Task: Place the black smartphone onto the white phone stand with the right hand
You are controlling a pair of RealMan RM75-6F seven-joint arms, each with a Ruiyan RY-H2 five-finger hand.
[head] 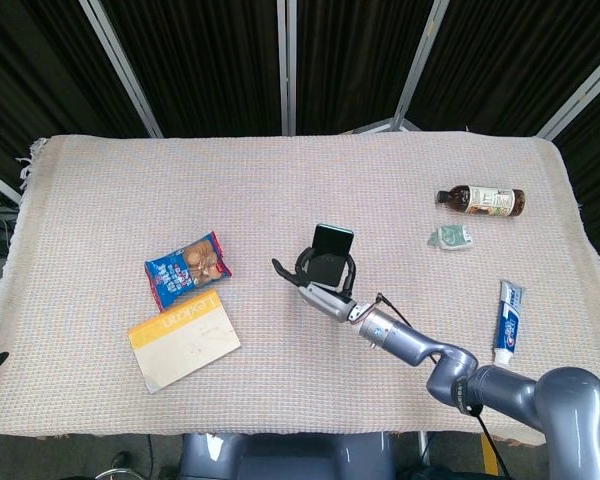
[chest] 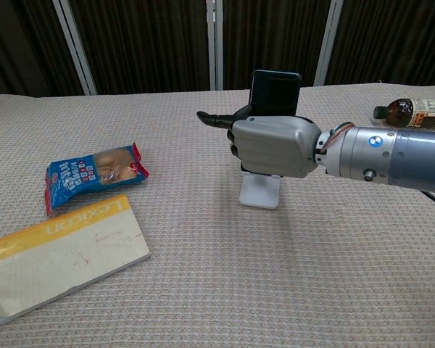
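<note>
The right hand (chest: 274, 147) is being held over the middle of the table, its fingers clamped around the lower part of the phone (chest: 274, 93), with one dark finger (chest: 216, 118) sticking out to the left. The phone is being kept upright in that grip, its top edge rising above the knuckles. Directly below the hand, the stand (chest: 259, 191) is sitting on the cloth (chest: 203, 290); whether the phone is touching its cradle cannot be told, since the hand is covering that spot. A round blue-and-white logo is showing on the silver forearm (chest: 391, 158), too small to be read.

To the left, a blue snack bag (chest: 93, 174) is lying flat, its print not legible. Just nearer than it, a notebook (chest: 64, 250) with a yellow band is lying, "Lexicon" being readable on the band. At the far right, a brown bottle (head: 481, 200) with a pale label is lying on its side, a small greenish packet (head: 450, 236) near it. At the near right edge, a blue-and-white tube (head: 507, 320) is lying, its lettering unreadable.

The left hand is barely being shown, at the far left edge of the head view.
</note>
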